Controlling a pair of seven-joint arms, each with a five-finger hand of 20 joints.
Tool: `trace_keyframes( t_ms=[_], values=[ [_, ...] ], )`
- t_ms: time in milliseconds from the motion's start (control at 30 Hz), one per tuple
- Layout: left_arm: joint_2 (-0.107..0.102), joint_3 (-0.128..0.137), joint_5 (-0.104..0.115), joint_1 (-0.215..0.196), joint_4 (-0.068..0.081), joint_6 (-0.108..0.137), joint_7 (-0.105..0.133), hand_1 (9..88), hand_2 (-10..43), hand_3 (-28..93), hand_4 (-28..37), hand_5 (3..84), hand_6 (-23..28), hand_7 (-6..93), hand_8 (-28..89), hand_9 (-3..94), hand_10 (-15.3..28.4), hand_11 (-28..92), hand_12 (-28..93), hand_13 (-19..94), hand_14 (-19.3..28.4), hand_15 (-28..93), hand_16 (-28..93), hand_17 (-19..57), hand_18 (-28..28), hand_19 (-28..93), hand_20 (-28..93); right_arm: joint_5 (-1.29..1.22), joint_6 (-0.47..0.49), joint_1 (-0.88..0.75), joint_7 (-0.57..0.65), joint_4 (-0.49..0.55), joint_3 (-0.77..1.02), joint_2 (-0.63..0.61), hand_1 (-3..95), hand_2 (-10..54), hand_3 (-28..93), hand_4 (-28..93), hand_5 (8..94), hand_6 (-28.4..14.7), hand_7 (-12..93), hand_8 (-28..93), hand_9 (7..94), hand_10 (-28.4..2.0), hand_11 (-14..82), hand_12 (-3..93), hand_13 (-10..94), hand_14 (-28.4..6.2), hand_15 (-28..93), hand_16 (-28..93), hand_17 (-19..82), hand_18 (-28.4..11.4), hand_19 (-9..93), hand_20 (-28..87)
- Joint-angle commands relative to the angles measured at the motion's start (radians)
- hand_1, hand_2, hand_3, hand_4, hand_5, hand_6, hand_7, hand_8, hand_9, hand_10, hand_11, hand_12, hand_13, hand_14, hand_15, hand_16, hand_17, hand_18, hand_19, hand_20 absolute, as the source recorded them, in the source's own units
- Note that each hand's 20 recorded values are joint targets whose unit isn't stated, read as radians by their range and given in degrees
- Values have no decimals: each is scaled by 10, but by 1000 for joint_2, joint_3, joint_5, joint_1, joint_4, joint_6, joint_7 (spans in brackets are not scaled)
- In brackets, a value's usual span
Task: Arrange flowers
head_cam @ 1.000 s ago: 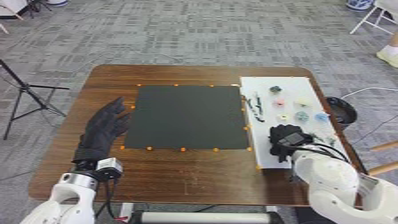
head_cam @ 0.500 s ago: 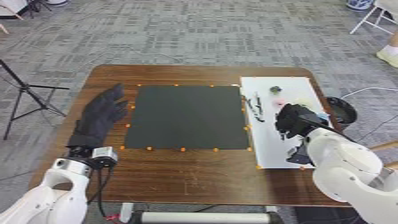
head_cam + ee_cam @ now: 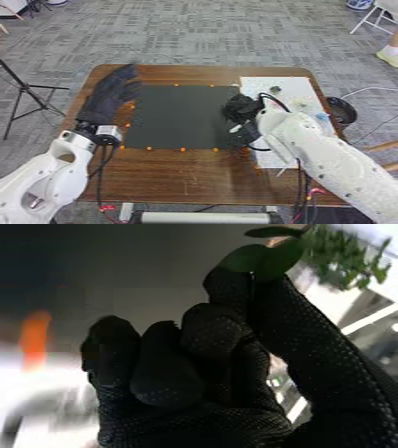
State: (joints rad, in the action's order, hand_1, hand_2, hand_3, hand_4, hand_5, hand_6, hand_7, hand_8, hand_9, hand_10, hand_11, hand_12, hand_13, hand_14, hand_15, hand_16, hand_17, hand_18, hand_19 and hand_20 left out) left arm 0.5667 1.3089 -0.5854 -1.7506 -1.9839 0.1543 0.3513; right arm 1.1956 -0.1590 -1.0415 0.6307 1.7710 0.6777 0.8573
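In the head view, my right hand is over the right part of the dark mat, beside the white board. The right wrist view has my right hand pinching green leaves between thumb and finger. Farther off in that view is a leafy green sprig. On the white board lie a dark green piece and a pale blue flower; my right arm covers part of the board. My left hand, fingers half bent, is at the table's left side.
A black round container stands off the table's right edge. Small orange markers line the dark mat. The brown table extends in front of it. A black tripod stands on the floor at the left.
My right hand has moved from the front part of the white board, forward and then left, to the dark mat. My left hand has moved forward along the table's left side.
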Motion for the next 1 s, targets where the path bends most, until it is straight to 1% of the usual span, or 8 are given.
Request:
trace_keyframes(
  t_ms=[33, 267, 367, 567, 633, 767, 900, 1000],
  values=[
    [-13, -63, -8, 156, 9, -26, 28, 299, -60, 637, -199, 246, 39, 156, -67, 155, 125, 164, 209, 122, 163, 213, 42, -92, 183, 382, 98, 229, -44, 102, 46, -110, -159, 301, 420, -5, 771, -36, 693, -38, 520, 349, 776, -128, 572, 537, 752, -101, 850, 377, 451, -217, 932, 652],
    [-19, -145, -6, 248, 20, -35, 33, 307, -59, 662, -208, 253, 52, 175, -74, 155, 151, 154, 233, 97, 191, 173, 90, -107, 185, 317, 131, 381, -110, 157, 82, -188, -282, 385, 419, 19, 739, -30, 688, -18, 536, 340, 789, -114, 587, 485, 763, -92, 842, 380, 463, -213, 932, 651],
    [-8, -186, 7, 289, 30, -40, 40, 314, -58, 669, -213, 260, 63, 196, -91, 155, 168, 184, 220, 83, 210, 189, 92, -111, 187, 261, 161, 378, -117, 174, 79, -227, -304, 421, 402, 24, 751, -36, 691, -10, 548, 333, 794, -107, 593, 471, 769, -86, 838, 384, 468, -211, 932, 649],
    [9, -255, 6, 367, 53, -54, 42, 326, -68, 688, -229, 275, 73, 239, -124, 159, 190, 296, 148, 70, 258, 359, 12, -105, 190, 157, 193, 353, -148, 179, 100, -259, -327, 468, 369, 24, 789, -63, 705, 10, 559, 328, 813, -96, 591, 462, 785, -76, 829, 391, 480, -208, 932, 649],
    [10, -256, 3, 362, 48, -38, 53, 330, -70, 693, -233, 278, 75, 251, -134, 161, 200, 341, 122, 68, 276, 455, -56, -108, 191, 132, 198, 368, -128, 175, 92, -288, -325, 497, 358, 24, 803, -77, 711, 17, 557, 326, 823, -87, 585, 460, 793, -72, 824, 395, 488, -207, 932, 650],
    [27, -286, -2, 395, 61, -52, 51, 340, -75, 705, -240, 291, 84, 278, -159, 172, 221, 423, 67, 134, 284, 628, -250, -117, 203, 106, 207, 372, -124, 170, 96, -296, -327, 506, 325, 17, 855, -117, 732, 29, 550, 328, 845, -78, 571, 460, 807, -62, 812, 409, 498, -203, 932, 648],
    [27, -265, 1, 364, 49, -38, 57, 341, -76, 709, -243, 296, 88, 291, -166, 177, 231, 463, 55, 179, 284, 693, -279, -136, 215, 122, 217, 382, -123, 156, 58, -300, -322, 520, 313, 18, 877, -142, 745, 33, 542, 339, 852, -72, 566, 465, 812, -58, 807, 417, 499, -203, 932, 649],
    [40, -281, 0, 385, 60, -52, 52, 343, -77, 713, -245, 298, 90, 300, -170, 180, 234, 486, 48, 202, 284, 722, -281, -152, 224, 137, 226, 386, -127, 156, 24, -321, -327, 521, 297, 21, 894, -156, 757, 38, 530, 354, 860, -68, 561, 469, 815, -56, 803, 423, 500, -202, 932, 649]
  ],
)
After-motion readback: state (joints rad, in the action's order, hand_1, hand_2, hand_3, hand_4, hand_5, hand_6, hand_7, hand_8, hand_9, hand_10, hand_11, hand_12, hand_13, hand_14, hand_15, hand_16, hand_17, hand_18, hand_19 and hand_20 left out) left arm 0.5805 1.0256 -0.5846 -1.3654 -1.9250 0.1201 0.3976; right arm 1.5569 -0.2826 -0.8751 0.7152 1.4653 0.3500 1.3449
